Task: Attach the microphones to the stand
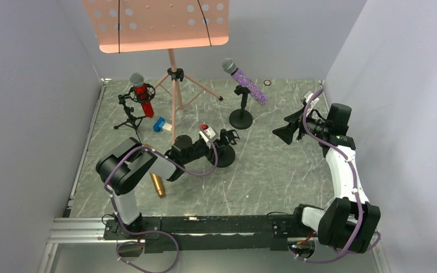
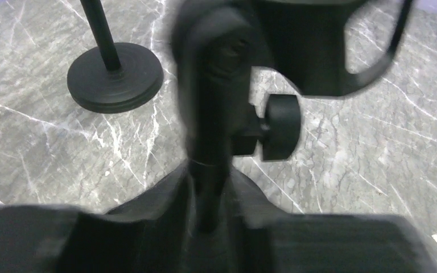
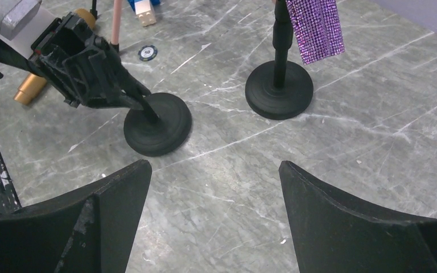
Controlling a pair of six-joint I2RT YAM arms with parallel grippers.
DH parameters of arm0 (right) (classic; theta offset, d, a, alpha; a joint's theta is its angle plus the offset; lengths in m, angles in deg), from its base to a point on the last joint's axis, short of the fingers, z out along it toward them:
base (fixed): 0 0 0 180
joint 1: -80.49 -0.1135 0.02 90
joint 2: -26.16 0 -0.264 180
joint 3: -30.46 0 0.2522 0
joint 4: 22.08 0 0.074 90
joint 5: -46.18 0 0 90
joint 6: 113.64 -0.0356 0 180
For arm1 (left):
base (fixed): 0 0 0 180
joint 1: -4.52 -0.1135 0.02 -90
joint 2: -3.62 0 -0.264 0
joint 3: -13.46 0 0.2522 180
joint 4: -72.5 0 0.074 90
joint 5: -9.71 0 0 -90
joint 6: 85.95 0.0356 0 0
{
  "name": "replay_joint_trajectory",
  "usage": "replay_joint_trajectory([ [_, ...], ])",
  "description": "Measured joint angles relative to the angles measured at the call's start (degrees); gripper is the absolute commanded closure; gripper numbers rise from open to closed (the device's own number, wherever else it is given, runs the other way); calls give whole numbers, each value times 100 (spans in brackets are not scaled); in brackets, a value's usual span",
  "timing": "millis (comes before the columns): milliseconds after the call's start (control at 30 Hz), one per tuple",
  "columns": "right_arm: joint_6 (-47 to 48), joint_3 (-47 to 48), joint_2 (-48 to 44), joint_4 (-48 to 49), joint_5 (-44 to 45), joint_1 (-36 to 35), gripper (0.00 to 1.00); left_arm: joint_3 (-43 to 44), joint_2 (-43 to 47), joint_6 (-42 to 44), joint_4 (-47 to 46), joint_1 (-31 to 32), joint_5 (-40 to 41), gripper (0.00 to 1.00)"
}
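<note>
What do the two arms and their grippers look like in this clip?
Black joints with white links: the left arm mostly black, the right arm whiter. Purple cable loops along each. The right gripper has broad, wedge-shaped black fingers; the left gripper is black too.

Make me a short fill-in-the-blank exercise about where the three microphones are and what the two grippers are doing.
1. The gold microphone lies on the ____.
2. The tripod stand holds the ____ microphone.
3. The purple microphone sits in a second stand whose base is ____.
4. The left gripper is shut on the empty stand, and the right gripper is ____.

Missing words: table; red; round; open.
</note>
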Motion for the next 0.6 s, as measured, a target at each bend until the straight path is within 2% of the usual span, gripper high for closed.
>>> replay_joint_trajectory([
  [100,22,0,0,-17,2,0,11,-48,61,-122,-52,-11,4,20],
  [133,22,0,0,-17,2,0,11,-116,136,-177,-81,-11,20,11],
  [200,37,0,0,-20,4,0,11,-321,389,-315,-133,-11,96,1],
  [300,66,0,0,-33,17,0,11,-566,883,-402,-44,-11,243,1],
  [400,103,0,0,-61,26,0,11,-752,1738,-564,483,-15,455,1],
  [600,164,0,0,-68,63,2,11,-828,3836,-1158,2286,-15,1047,1],
])
